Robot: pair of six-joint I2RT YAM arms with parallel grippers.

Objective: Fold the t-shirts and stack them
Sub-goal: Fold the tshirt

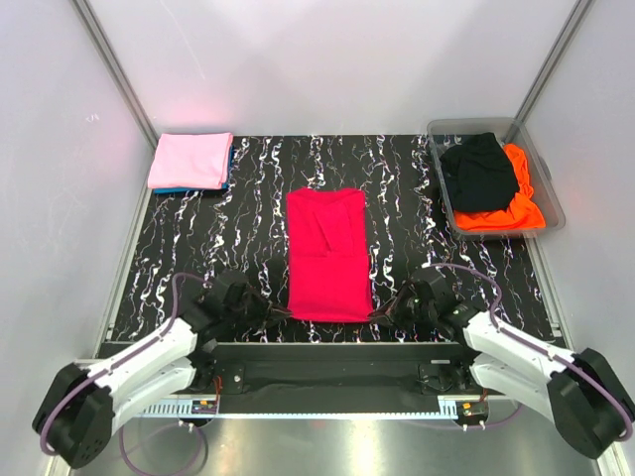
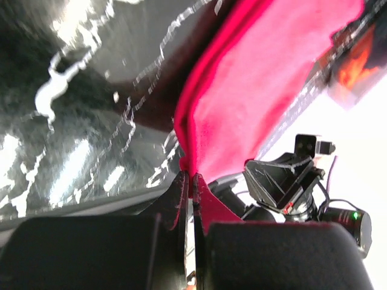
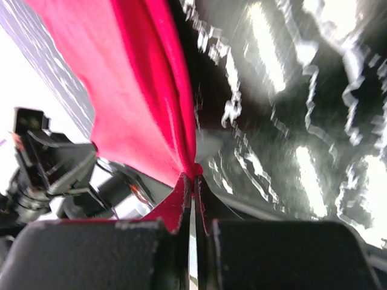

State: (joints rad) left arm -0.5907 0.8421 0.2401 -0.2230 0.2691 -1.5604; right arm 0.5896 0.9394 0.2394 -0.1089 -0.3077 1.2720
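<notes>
The crimson-red t-shirt [image 1: 327, 253] lies as a long folded strip on the black marbled table [image 1: 248, 218]. My left gripper [image 1: 281, 312] is shut on its near left corner, seen in the left wrist view [image 2: 190, 175] with red cloth [image 2: 266, 78] rising from the jaws. My right gripper [image 1: 382, 311] is shut on the near right corner, seen in the right wrist view [image 3: 195, 176] with the cloth [image 3: 121, 90] pinched. A folded light pink t-shirt [image 1: 190, 159] lies on a blue one [image 1: 179, 189] at the far left. Black [image 1: 480, 171] and orange [image 1: 521, 203] t-shirts lie in the bin.
A clear plastic bin [image 1: 552, 198] stands at the far right of the table. White walls enclose the table on three sides. The arm bases and a metal rail [image 1: 327, 402] run along the near edge.
</notes>
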